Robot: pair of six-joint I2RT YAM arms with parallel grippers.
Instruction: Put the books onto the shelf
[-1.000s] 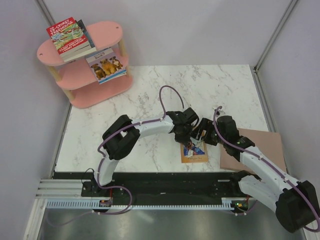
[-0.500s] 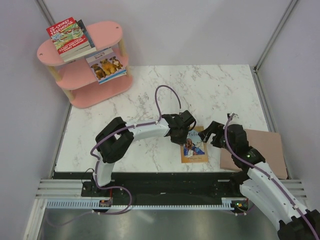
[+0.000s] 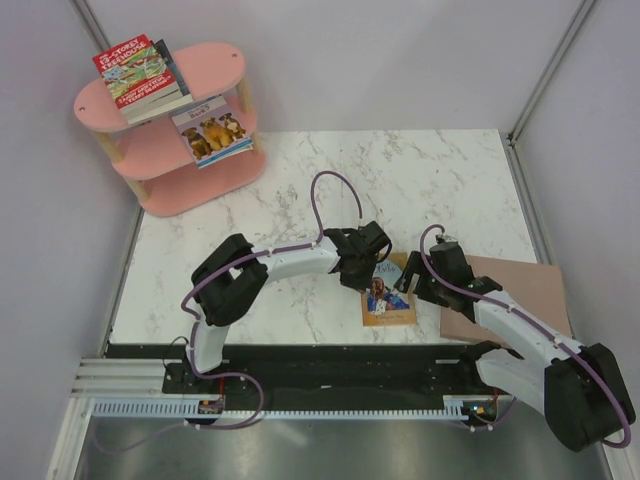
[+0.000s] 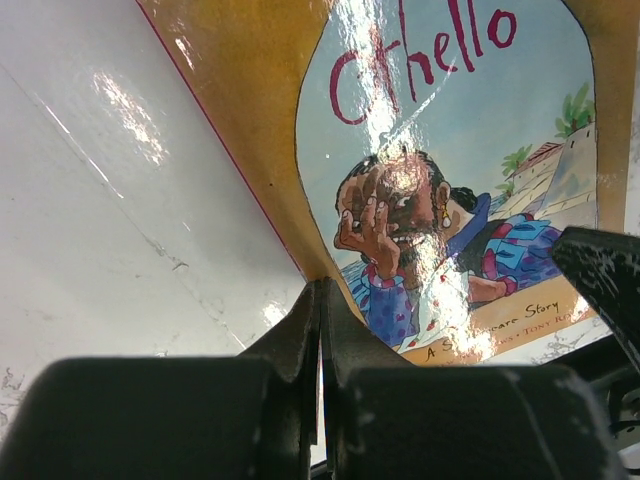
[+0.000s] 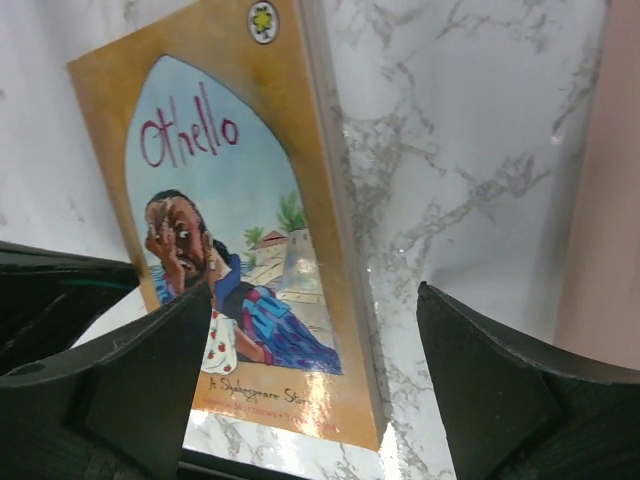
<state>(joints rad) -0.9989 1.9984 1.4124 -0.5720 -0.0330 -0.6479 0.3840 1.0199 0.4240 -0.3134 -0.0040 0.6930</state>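
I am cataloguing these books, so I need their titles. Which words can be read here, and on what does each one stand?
"Othello": front cover of the orange-tan book.
"A Shakespeare Story": foot of that same cover, partly under glare.
"13-STOREY TREEHOUSE": red book on the top board of the shelf.
Puppy book, middle board: title too small to read.
Author line under "A Shakespeare Story": not readable.

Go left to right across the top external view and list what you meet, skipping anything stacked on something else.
pink three-tier shelf → left gripper → Othello book → right gripper → brown board
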